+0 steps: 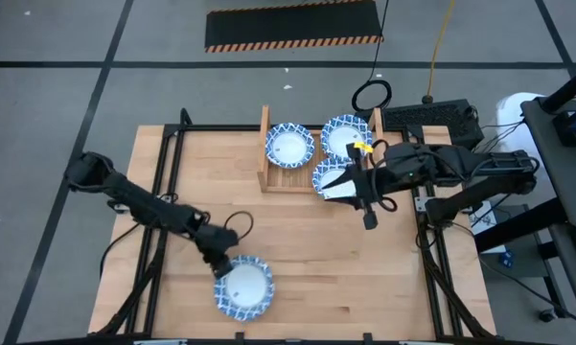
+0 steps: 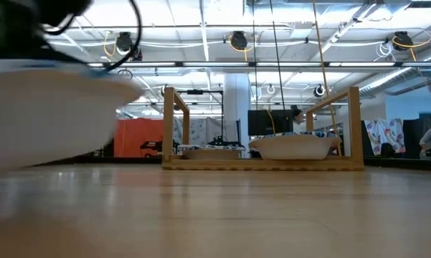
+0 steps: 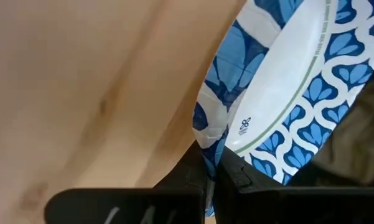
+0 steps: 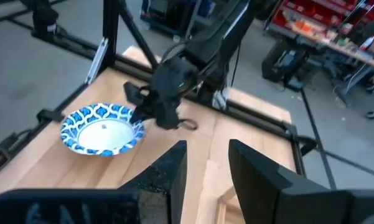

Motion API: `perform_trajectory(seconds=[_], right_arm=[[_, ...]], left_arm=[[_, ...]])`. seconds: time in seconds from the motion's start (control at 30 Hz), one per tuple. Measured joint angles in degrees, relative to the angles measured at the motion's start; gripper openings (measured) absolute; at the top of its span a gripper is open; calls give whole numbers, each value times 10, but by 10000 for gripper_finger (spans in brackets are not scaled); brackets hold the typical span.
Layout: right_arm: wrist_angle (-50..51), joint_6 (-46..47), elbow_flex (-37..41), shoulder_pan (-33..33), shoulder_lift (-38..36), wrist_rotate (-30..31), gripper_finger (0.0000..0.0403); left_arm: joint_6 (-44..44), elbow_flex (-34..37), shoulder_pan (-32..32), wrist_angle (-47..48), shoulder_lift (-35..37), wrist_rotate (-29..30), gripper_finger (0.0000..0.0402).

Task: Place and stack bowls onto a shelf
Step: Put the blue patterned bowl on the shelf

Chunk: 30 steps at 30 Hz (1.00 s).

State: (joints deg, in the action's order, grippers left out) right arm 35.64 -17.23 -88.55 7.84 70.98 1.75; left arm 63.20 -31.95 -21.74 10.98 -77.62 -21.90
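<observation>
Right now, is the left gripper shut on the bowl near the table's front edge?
Yes. The left gripper pinches that bowl's rim between nearly closed fingers.

The bowls [image 1: 243, 287] are white inside with blue-and-white patterned rims, on a light-wood bench [image 1: 297, 249] and shelf [image 1: 265, 153].

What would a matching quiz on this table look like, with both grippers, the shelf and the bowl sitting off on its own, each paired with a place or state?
Things:
1. left gripper
2. right gripper
3. shelf
4. lone bowl

Places or states:
A. open, nothing between its fingers
B. at the table's far side, with other bowls on it
C. shut on a patterned rim
D. by the table's near edge, away from the rack

Pairs: 1-C, 2-A, 3-B, 4-D
</observation>
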Motion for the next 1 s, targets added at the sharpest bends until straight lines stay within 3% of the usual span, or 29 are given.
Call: perform_trajectory(seconds=[0.33,0.63,1.0], right_arm=[[107,-25,0,0,-37,17,114],[148,-53,0,0,-107,17,114],[166,-75,0,0,-161,17,114]], left_arm=[[10,-123,153,35,0,19,3],[-26,-257,237,108,-54,76,3],[-159,-505,309,422,-180,78,3]])
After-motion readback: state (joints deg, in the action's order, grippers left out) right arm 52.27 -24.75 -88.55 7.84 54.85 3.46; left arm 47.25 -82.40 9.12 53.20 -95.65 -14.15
